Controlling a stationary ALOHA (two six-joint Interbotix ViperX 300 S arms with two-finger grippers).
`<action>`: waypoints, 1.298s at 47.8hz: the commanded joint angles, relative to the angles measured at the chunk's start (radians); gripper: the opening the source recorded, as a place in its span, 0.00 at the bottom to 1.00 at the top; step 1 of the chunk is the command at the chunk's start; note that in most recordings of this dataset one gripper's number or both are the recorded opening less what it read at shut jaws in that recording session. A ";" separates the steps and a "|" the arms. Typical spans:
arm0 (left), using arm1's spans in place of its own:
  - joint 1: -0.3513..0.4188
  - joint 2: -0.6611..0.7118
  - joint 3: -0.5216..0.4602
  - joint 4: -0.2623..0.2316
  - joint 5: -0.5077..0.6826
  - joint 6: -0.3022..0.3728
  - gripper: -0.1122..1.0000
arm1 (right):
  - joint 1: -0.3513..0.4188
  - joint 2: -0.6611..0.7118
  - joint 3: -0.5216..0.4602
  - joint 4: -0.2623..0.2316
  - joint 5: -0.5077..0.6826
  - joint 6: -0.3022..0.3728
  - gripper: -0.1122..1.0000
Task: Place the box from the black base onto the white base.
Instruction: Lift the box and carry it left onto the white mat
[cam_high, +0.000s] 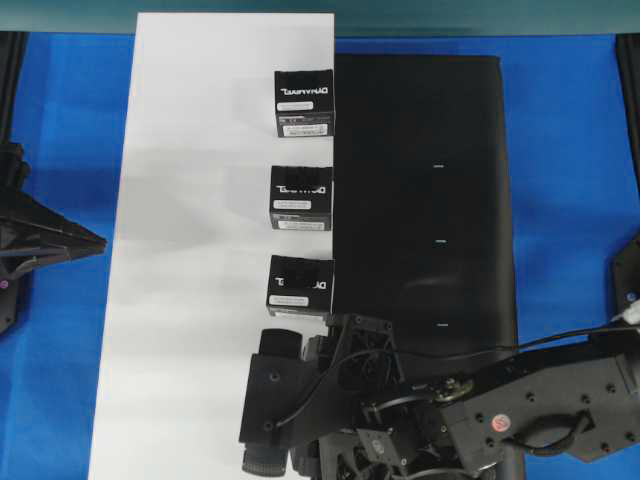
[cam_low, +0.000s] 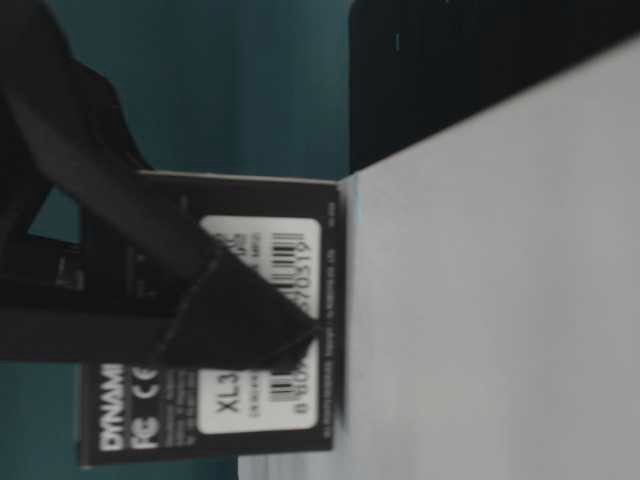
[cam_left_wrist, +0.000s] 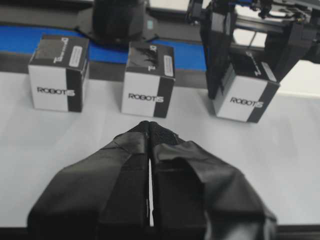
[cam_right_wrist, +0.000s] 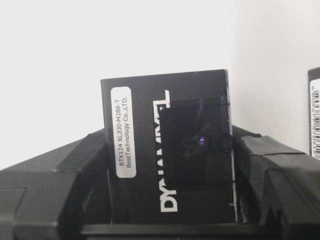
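Note:
My right gripper is shut on the box, a black DYNAMIXEL carton, one finger on each side. In the left wrist view this box stands at the right, low on the white base, between the right gripper's fingers. In the overhead view the right arm hides it. The table-level view shows the box at the white base's edge. No box shows on the black base. My left gripper is shut and empty, at the white base's left edge.
Three identical boxes stand in a column along the white base's right edge, at the far end, in the middle and nearest the right gripper. Blue table surrounds both sheets.

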 joint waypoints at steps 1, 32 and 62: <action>0.000 0.002 -0.009 0.003 -0.005 0.002 0.08 | -0.006 0.014 -0.005 0.002 -0.014 0.000 0.63; -0.002 -0.003 -0.008 0.003 -0.005 0.000 0.08 | -0.008 0.014 0.002 -0.002 -0.020 0.000 0.88; -0.002 -0.005 -0.008 0.003 0.012 0.002 0.08 | -0.026 -0.015 0.014 -0.021 -0.032 0.011 0.99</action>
